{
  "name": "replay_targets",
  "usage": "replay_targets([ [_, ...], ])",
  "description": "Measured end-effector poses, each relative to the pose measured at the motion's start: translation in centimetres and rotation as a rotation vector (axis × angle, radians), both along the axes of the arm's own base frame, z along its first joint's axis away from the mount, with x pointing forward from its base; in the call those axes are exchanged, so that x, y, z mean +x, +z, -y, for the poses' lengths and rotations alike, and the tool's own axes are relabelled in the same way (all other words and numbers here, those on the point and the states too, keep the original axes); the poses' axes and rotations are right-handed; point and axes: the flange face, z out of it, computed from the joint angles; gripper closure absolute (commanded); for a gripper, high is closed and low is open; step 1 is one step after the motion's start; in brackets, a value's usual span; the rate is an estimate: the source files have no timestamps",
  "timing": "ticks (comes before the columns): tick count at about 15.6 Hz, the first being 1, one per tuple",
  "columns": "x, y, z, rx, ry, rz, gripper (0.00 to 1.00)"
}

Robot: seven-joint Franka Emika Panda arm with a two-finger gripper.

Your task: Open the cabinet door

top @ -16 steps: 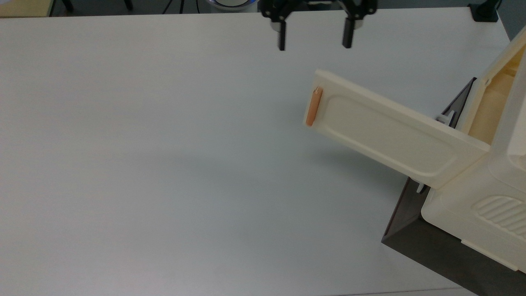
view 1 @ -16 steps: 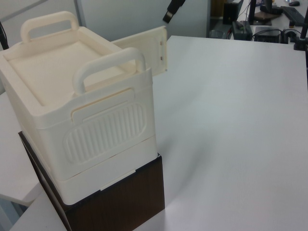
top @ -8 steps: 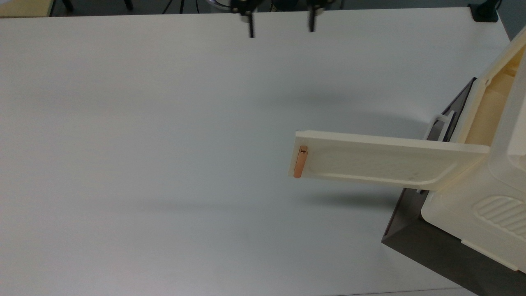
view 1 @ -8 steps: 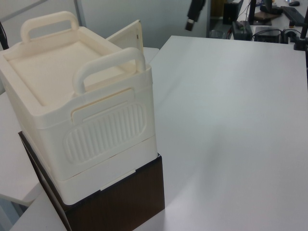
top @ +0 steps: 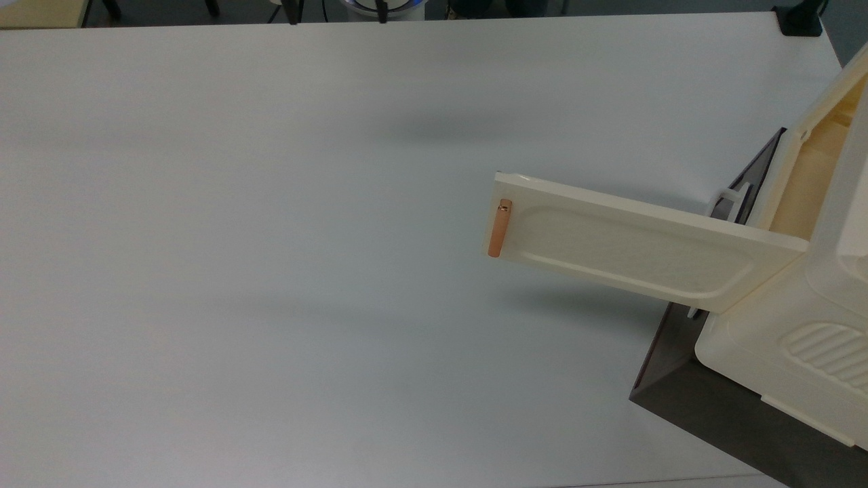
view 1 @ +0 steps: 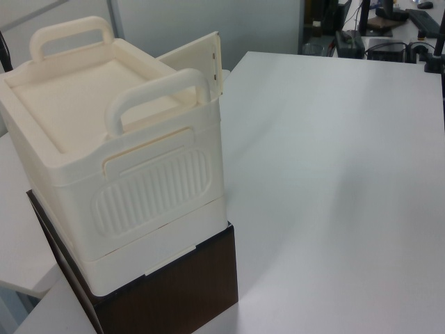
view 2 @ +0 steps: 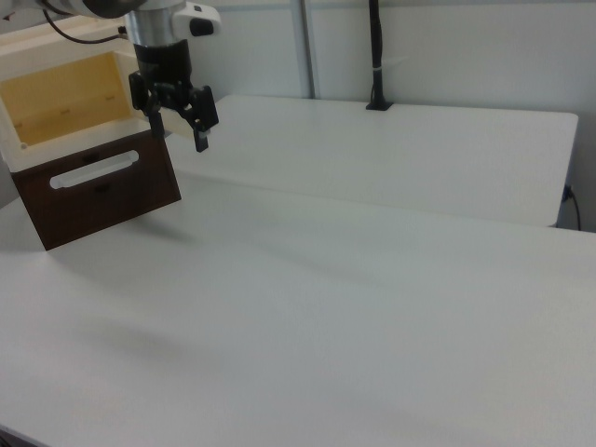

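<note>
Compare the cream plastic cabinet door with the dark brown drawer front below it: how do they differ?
The cream cabinet door is swung open; the dark brown drawer front appears shut. The door carries a short copper bar handle near its free edge; the drawer front has a long white loop handle across its middle. Both are flat rectangular panels.

Cabinet door [top: 630, 247] stands swung out from the cabinet [top: 807, 339] over the table [top: 271, 271].

In the top view, the cabinet sits at the table's right edge on a base [top: 712, 407], the door reaching leftward with its handle [top: 499, 228] at the far left end. In the right view, the gripper [view 2: 177, 126] hangs above the table, just right of the cabinet's open compartment [view 2: 65, 107], fingers apart.
</note>
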Motion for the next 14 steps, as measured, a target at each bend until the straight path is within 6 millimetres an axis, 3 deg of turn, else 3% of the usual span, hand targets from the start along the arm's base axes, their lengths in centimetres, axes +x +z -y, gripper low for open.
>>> replay_targets([
  [4, -1.6, -0.3, 3.7, -0.001, -0.056, -0.034, 0.0],
  [14, -2.5, -0.4, 5.8, -0.02, -0.042, -0.041, 0.0],
])
